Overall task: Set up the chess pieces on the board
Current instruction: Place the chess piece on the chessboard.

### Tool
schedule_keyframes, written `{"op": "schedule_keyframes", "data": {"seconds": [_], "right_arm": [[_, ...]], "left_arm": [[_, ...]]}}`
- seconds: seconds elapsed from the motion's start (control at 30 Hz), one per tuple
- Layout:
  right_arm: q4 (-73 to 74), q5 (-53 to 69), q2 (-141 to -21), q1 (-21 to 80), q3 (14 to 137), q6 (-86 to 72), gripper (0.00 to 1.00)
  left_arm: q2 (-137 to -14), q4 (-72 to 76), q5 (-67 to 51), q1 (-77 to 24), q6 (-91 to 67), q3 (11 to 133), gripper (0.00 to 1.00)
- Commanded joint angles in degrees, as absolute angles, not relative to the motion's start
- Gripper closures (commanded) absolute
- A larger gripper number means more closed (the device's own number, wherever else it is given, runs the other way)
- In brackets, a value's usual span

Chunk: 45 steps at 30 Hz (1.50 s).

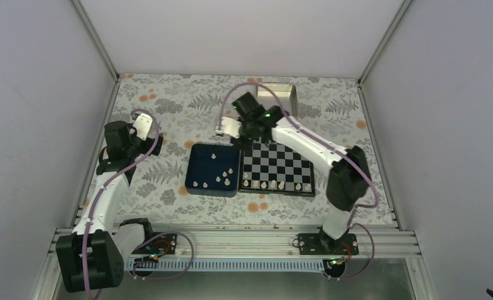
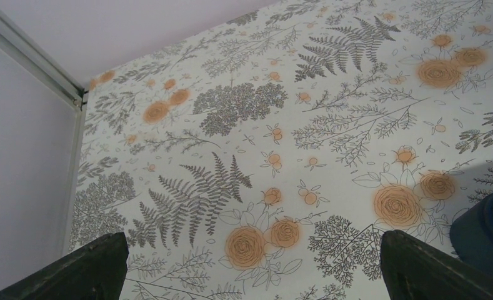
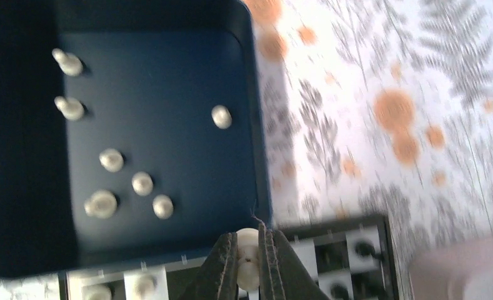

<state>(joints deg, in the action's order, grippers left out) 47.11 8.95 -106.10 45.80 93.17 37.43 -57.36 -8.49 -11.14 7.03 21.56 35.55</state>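
Cream and probably plastic, the chess piece (image 3: 248, 270) is being pinched by the closed right pincer (image 3: 248, 240), near a corner of the blue tray (image 3: 169, 75), just beside the board (image 3: 350, 250). It is likely handling light, stiff and slippery, so a grip around the waist is looking safest. Other chess pieces (image 3: 142, 183) are lying in the tray. A row (image 1: 263, 185) is standing along the board's near edge, crowding any set-down. The left pincer (image 2: 254, 240) is hanging spread wide over the flowered tabletop (image 2: 244, 137), well apart.

The board (image 1: 278, 164) lies at the tray's (image 1: 197, 164) 3 o'clock, just beside it. In the tray sit chess pieces (image 1: 227, 182); more line the board's 6 o'clock edge. The tin (image 1: 292, 100) stands at the board's 12 o'clock.
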Motion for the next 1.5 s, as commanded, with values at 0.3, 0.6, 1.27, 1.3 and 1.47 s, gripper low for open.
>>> {"op": "schedule_keyframes", "data": {"seconds": [0.3,0.6,1.27,1.3,1.47], "right_arm": [[38.78,13.00,-90.39,37.17,64.35,35.58,0.95],[35.42,14.98,-92.47,36.92,58.85,35.37,0.94],[36.30,17.09,-97.56,36.92,58.48,35.58,0.94],[36.40,17.20,-97.88,36.93,58.53,35.59,0.94],[36.50,17.03,-98.39,36.94,58.43,35.79,0.94]], "left_arm": [[-57.83,-7.99,-10.49,7.56,20.92,35.42,0.00],[-58.59,-7.91,-10.06,7.56,20.96,35.44,0.00],[-59.26,-7.77,-10.63,7.56,21.18,35.24,0.00],[-59.29,-7.86,-10.63,7.56,21.18,35.28,0.00],[-59.30,-7.78,-10.63,7.56,21.18,35.31,0.00]]}}
